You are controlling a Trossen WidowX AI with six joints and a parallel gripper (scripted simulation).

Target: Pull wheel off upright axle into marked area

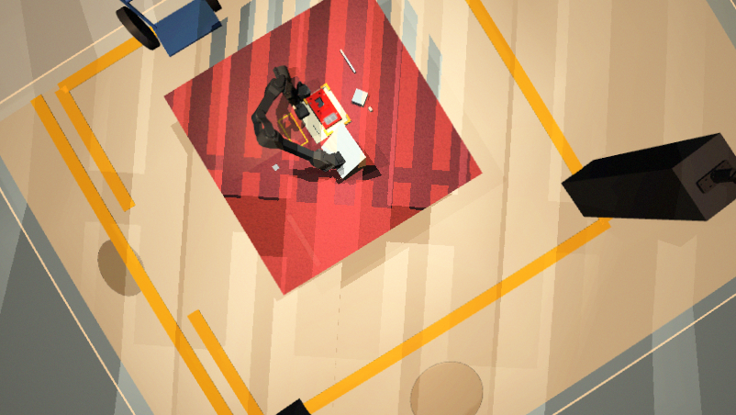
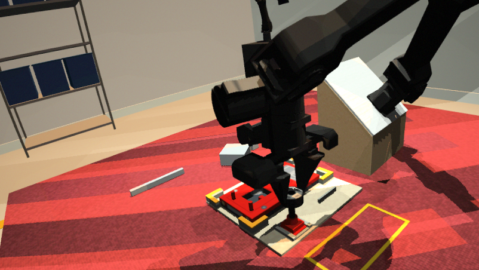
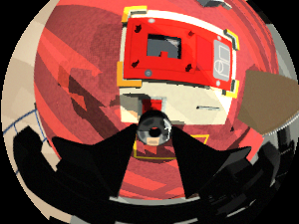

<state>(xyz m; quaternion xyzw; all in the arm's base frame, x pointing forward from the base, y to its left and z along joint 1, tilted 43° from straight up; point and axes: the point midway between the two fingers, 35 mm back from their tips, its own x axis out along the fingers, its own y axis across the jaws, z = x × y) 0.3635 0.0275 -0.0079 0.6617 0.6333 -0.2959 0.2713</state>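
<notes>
The dark grey wheel [image 2: 294, 199] [image 3: 154, 129] is held between the fingers of my gripper [image 2: 294, 195] [image 3: 154, 127], which is shut on it. The wheel is level, over the small red base [image 2: 293, 227] [image 3: 150, 105]. The upright black axle [image 2: 291, 211] shows between the wheel and the base. The wheel stands high on it, and I cannot tell whether the axle's tip is still inside the hole. The marked area, a yellow outline [image 1: 299, 128] [image 2: 388, 212] [image 3: 149, 157], lies on the table beside the board, with shadow over part of it.
The beige board [image 2: 349, 189] [image 3: 179, 113] also carries a red plate [image 2: 239, 202] [image 3: 204, 46] with short posts and yellow corner pieces. A box with a sloping white top [image 1: 345, 149] [image 2: 352, 80] stands close by. A white block [image 1: 360, 96] [image 2: 233, 156] and a bar [image 1: 348, 61] [image 2: 157, 181] lie beyond.
</notes>
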